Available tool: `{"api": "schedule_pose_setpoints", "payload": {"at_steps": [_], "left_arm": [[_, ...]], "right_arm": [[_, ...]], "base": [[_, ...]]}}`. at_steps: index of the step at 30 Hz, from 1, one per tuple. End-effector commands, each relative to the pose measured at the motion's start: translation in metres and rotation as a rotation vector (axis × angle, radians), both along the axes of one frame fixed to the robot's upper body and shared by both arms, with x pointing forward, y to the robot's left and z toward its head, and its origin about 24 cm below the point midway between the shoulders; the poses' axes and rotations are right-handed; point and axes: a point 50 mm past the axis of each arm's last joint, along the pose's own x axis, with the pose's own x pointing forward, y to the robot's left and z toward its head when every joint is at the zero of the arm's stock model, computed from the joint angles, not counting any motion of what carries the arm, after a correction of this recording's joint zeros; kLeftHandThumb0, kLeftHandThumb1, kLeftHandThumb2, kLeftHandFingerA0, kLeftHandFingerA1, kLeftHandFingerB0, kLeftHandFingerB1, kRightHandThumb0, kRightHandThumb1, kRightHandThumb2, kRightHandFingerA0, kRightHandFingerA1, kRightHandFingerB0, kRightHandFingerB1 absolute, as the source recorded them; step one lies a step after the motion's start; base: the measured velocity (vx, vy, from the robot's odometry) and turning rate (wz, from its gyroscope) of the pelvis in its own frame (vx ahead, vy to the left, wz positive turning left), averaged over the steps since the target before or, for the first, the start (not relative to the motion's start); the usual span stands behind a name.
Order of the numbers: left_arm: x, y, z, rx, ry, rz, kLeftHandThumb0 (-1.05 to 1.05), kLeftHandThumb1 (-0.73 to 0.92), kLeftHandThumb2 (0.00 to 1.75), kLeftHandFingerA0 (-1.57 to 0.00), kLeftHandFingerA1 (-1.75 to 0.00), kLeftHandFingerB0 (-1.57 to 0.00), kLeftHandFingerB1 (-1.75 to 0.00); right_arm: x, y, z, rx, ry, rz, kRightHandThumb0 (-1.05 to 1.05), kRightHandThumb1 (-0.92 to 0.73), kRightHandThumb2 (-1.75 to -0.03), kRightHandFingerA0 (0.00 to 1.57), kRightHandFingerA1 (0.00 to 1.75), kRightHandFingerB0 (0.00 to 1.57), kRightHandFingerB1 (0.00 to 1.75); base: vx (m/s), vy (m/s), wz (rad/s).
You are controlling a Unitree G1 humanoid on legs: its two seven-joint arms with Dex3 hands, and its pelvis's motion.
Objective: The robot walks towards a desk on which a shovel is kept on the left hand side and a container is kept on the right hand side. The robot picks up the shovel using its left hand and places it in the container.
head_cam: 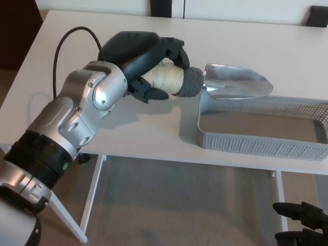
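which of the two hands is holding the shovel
The left hand, wrapped around the shovel handle above the table; the right hand hangs low, holding nothing.

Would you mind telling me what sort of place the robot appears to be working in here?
Probably an office or lab room: a plain white desk on white metal legs, carpet-like grey flooring beneath, and dark strips at its far edge. The shovel and container look staged.
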Motion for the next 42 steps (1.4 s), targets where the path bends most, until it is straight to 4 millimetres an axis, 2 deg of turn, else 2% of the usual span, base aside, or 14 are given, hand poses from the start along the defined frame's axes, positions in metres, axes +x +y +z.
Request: {"api": "schedule_pose_setpoints", "payload": {"at_steps": [1,8,9,12,14,17,19,20,21,27,31,33,38,42], "left_arm": [[-0.010,-0.006,0.008,-0.012,-0.240,-0.159,-0.22,0.78,0.66,-0.87,-1.68,-0.78,-0.59],[-0.011,-0.006,0.007,-0.017,-0.264,-0.172,-0.21,0.76,0.67,-0.94,-1.70,-0.70,-0.82],[-0.010,-0.005,0.008,-0.022,-0.270,-0.170,-0.27,0.61,0.97,-1.14,-1.35,-0.80,-0.87],[-0.011,-0.004,0.008,-0.037,-0.294,-0.164,-0.24,0.80,0.63,-0.84,-1.75,-0.77,-0.88],[-0.011,-0.003,0.007,-0.036,-0.301,-0.162,-0.32,0.58,0.94,-1.14,-1.37,-0.78,-0.89],[-0.012,-0.003,0.007,-0.040,-0.322,-0.171,-0.25,0.79,0.63,-0.82,-1.75,-0.72,-1.04],[-0.012,-0.003,0.007,-0.049,-0.337,-0.182,-0.30,0.61,0.96,-1.13,-1.36,-0.73,-0.97],[-0.012,-0.003,0.006,-0.052,-0.337,-0.191,-0.22,0.76,0.63,-0.83,-1.75,-0.70,-1.12],[-0.012,-0.003,0.006,-0.055,-0.334,-0.197,-0.33,0.50,0.87,-1.16,-1.38,-0.79,-0.87],[-0.014,-0.003,0.003,-0.065,-0.352,-0.226,-0.26,0.72,0.61,-0.86,-1.75,-0.79,-0.93],[-0.017,-0.003,0.003,-0.075,-0.396,-0.260,-0.33,0.58,0.94,-1.16,-1.37,-0.74,-0.94],[-0.019,-0.004,0.003,-0.092,-0.422,-0.272,-0.24,0.75,0.62,-0.85,-1.75,-0.76,-0.99],[-0.023,-0.007,0.003,-0.064,-0.448,-0.303,-0.32,0.55,0.91,-1.16,-1.37,-0.83,-0.82],[-0.024,-0.009,-0.001,-0.044,-0.469,-0.319,-0.20,0.78,0.64,-0.83,-1.75,-0.66,-1.26]], "right_arm": [[-0.001,-0.003,0.001,-0.036,-0.020,0.015,-0.42,-0.62,-0.58,0.64,0.44,0.45,0.37],[-0.001,-0.004,0.000,-0.042,-0.007,0.017,-0.47,-0.53,-0.80,0.56,0.54,0.39,0.48],[-0.001,-0.004,0.000,-0.049,-0.006,0.021,-0.47,-0.54,-0.80,0.56,0.54,0.39,0.48],[0.000,-0.003,-0.001,-0.039,-0.013,0.019,-0.41,-0.62,-0.59,0.65,0.44,0.45,0.37],[-0.001,-0.003,-0.002,-0.050,-0.011,0.026,-0.41,-0.63,-0.59,0.65,0.43,0.45,0.37],[0.001,-0.003,-0.002,-0.052,-0.007,0.026,-0.42,-0.64,-0.59,0.66,0.44,0.46,0.37],[0.001,-0.002,-0.001,-0.054,-0.008,0.029,-0.42,-0.64,-0.59,0.66,0.44,0.46,0.38],[0.001,-0.002,-0.001,-0.053,-0.008,0.027,-0.42,-0.64,-0.59,0.67,0.44,0.46,0.38],[0.001,-0.002,-0.001,-0.055,-0.009,0.028,-0.42,-0.64,-0.59,0.67,0.44,0.46,0.37],[0.002,-0.002,0.000,-0.054,-0.019,0.040,-0.42,-0.64,-0.59,0.66,0.44,0.46,0.38],[0.001,-0.001,0.001,-0.052,-0.017,0.042,-0.42,-0.64,-0.59,0.65,0.43,0.46,0.38],[0.001,-0.002,0.001,-0.060,-0.016,0.045,-0.41,-0.65,-0.60,0.65,0.43,0.46,0.37],[0.000,-0.001,0.001,-0.056,-0.021,0.047,-0.40,-0.63,-0.59,0.64,0.43,0.46,0.38],[0.002,0.000,0.002,-0.047,-0.019,0.048,-0.46,-0.54,-0.81,0.55,0.55,0.40,0.49]], "base": [[0.00,0.000,0.00],[0.00,0.000,0.00],[0.00,0.000,0.00],[0.00,0.000,0.00],[0.00,0.000,0.00],[0.00,0.000,0.00],[0.00,0.000,0.00],[0.00,0.000,0.00],[0.00,0.000,0.00],[0.00,0.000,0.00],[0.00,0.000,0.00],[0.00,0.000,0.00],[0.00,0.000,0.00],[0.00,0.000,0.00]]}}
